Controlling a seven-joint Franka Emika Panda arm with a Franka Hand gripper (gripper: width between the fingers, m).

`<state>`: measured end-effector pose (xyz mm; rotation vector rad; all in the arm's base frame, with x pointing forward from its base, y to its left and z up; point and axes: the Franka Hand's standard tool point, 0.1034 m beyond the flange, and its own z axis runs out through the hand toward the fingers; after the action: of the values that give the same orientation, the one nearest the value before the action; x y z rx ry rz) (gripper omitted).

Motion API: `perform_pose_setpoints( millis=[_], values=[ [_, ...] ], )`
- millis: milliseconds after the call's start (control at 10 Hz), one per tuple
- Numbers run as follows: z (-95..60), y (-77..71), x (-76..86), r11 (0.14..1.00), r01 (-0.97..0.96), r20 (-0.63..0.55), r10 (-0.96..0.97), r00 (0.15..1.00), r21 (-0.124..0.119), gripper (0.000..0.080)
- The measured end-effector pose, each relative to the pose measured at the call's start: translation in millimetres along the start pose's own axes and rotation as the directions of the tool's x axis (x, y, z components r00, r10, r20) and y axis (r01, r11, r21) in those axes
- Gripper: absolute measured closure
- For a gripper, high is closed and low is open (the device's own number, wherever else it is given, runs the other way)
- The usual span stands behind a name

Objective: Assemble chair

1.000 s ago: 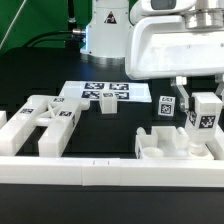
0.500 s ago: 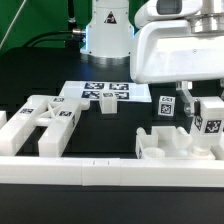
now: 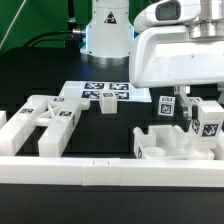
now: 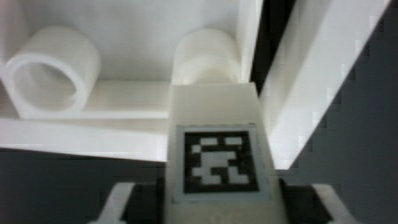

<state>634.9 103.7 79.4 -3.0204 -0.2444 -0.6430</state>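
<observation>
Leg bar (image 3: 208,124) stands upright at the exterior view's right edge, long axis vertical, tag facing the camera. Claw (image 3: 205,102) grips it over the slotted seat block (image 3: 160,143).

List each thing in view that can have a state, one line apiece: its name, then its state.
pincer: shut on the leg bar.
leg bar: upright, gripped.
seat block: resting on the table, ungripped.
X-braced frame: lying flat on the table, untouched.
</observation>
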Motion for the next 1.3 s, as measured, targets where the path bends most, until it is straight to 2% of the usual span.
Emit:
perform_pose_setpoints(
  millis=[200,400,500,600,800,1100,1300],
  values=[
    [0.0,0.0,-0.5,1.000,0.001,-0.008,-0.001,1.000,-0.001,0.0514],
    [0.1,0.1,-0.6,1.000,0.001,-0.008,-0.001,1.000,-0.001,0.0271],
    [-1.0,1.7,-0.3,1.000,0.007,-0.003,-0.007,1.000,-0.002,0.0271],
    [-6.3,6.0,2.9,1.000,0.009,0.000,-0.009,1.000,-0.006,0.0175],
    [-10.2,10.9,5.3,1.000,0.011,0.004,-0.011,1.000,-0.010,0.0157],
    [-29.0,24.9,19.2,1.000,0.017,0.034,-0.017,0.999,-0.012,0.0150],
    [-26.7,23.8,17.4,1.000,0.018,0.040,-0.018,0.999,-0.011,0.0150]
  ],
)
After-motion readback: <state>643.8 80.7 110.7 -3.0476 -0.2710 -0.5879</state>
